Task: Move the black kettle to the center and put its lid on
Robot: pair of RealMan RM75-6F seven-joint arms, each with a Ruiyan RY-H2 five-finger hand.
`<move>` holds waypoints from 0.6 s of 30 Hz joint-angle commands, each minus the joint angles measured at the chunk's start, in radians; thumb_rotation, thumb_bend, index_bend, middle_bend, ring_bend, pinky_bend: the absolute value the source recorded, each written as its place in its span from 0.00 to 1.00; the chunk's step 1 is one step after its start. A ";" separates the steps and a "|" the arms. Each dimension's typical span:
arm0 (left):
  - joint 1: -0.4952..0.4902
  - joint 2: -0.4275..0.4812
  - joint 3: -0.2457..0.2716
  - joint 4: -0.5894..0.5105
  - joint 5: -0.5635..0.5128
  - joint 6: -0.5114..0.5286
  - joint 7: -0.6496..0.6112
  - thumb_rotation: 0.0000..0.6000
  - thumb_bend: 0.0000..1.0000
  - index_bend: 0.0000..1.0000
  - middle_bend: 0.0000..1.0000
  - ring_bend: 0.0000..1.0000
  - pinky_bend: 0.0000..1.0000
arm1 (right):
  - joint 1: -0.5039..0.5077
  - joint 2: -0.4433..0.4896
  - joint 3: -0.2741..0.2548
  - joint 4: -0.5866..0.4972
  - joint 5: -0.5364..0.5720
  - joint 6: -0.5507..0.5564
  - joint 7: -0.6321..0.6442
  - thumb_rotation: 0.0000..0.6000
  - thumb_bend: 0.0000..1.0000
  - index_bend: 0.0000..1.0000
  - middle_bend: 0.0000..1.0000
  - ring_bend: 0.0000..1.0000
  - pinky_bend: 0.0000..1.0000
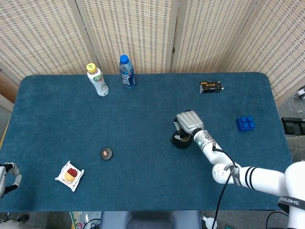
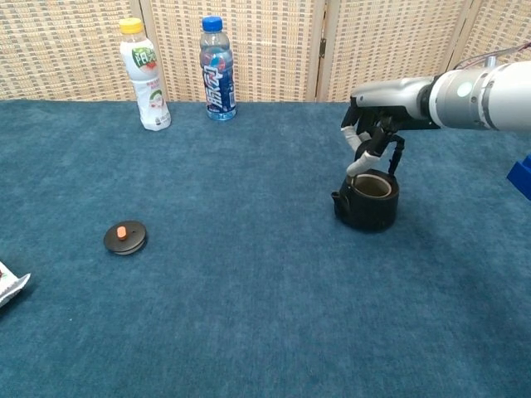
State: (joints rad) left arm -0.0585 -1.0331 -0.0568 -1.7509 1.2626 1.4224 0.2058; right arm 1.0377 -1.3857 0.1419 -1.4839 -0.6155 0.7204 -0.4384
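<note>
Head view first. We note the right hand [image 1: 189,122] directly over the squat black kettle [image 1: 181,140], covering its far rim; from above we cannot tell whether the fingers close on it. The kettle stands open-topped on the blue felt-covered table [image 1: 143,191]. Its flat round black lid with an orange knob [image 1: 106,153] lies well apart from that hand, toward the left hand's side and slightly nearer the robot. The left hand [image 1: 8,176] shows only at the frame edge, over the table's near left part, fingers loosely curled, nothing seen in them. Just beside it on the cloth lies a white snack packet with a red picture [image 1: 70,175]. Beyond the right hand, toward the far edge, sits a small black box with yellow print [image 1: 211,87]; further out on that hand's side, a blue toy brick [image 1: 245,123]. Far from both hands stand a white yellow-capped bottle [image 1: 97,79] and a clear blue-capped bottle [image 1: 127,72], both upright.

Chest view. The right hand [image 2: 371,143] hangs above the kettle [image 2: 367,200], fingers [image 2: 362,162] pointing down and meeting its rim. Grip unconfirmed: we cannot tell. The lid [image 2: 125,236] rests knob-up, well apart from the kettle. The left hand is outside this view.
</note>
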 commanded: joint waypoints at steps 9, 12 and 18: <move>0.002 0.006 0.005 -0.002 0.010 -0.001 -0.012 1.00 0.40 0.59 0.56 0.44 0.61 | 0.044 -0.021 0.018 0.021 0.081 -0.030 0.029 1.00 0.20 0.68 0.79 0.59 0.21; 0.002 0.007 0.004 -0.002 0.007 -0.004 -0.014 1.00 0.40 0.59 0.56 0.44 0.61 | 0.054 -0.031 0.018 0.030 0.086 -0.034 0.034 1.00 0.20 0.69 0.79 0.59 0.21; 0.001 0.008 0.003 0.000 0.005 -0.006 -0.018 1.00 0.40 0.59 0.56 0.44 0.61 | 0.076 -0.051 0.022 0.047 0.097 -0.036 0.042 1.00 0.20 0.69 0.79 0.59 0.21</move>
State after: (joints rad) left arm -0.0574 -1.0254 -0.0540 -1.7509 1.2681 1.4164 0.1874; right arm 1.1119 -1.4356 0.1630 -1.4388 -0.5195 0.6843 -0.3970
